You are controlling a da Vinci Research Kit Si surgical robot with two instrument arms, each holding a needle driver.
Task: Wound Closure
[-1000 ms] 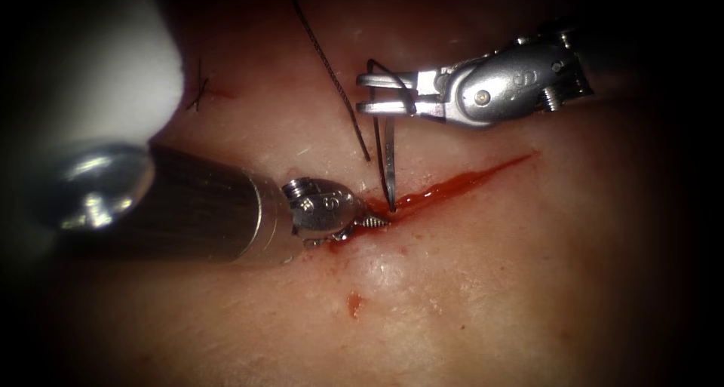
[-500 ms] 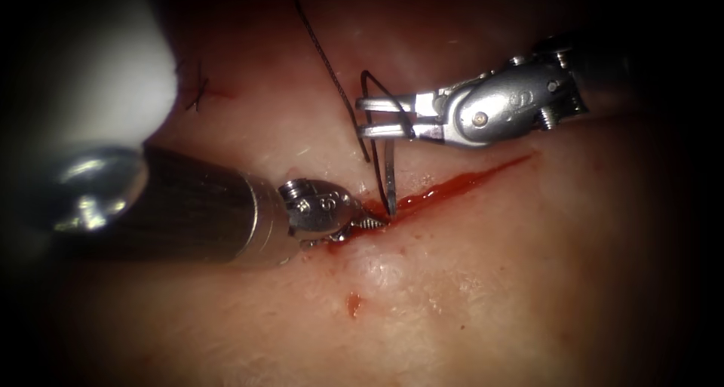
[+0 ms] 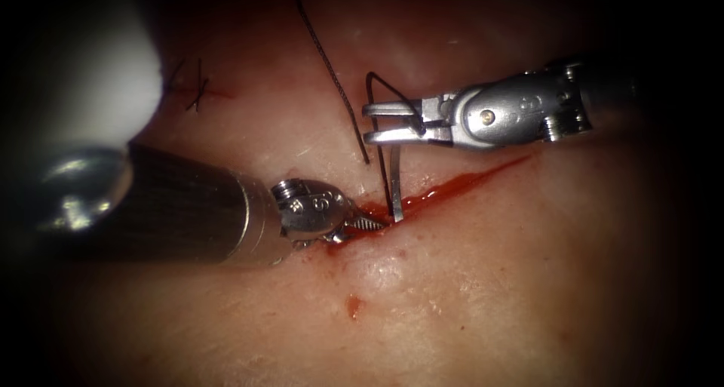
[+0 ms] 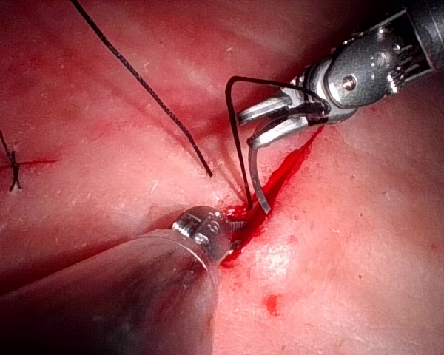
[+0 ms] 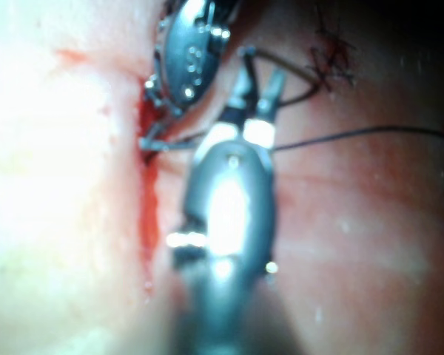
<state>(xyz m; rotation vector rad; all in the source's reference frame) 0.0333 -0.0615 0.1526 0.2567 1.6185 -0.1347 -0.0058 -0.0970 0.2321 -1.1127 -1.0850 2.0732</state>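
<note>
Right tool (image 3: pixel 371 122), fingers pinching needle (image 3: pixel 396 183) near its tail, tip entering cut (image 3: pixel 460 183); left tool (image 3: pixel 369 224) at cut's edge, fingers' state unclear. Needs steady rotation.

A blurred white mass (image 3: pixel 90 62) is seen at the upper left of the endoscope view, the field being brightly lit centrally and darkened to black at its edges.

Pale pork tissue (image 3: pixel 467 296) carries everything — a slanting cut (image 3: pixel 452 187) lined with red fluid (image 3: pixel 441 192), a dark thread (image 3: pixel 332 78) lying on the skin left of the cut, and a tied stitch (image 3: pixel 197 91) farther left.
</note>
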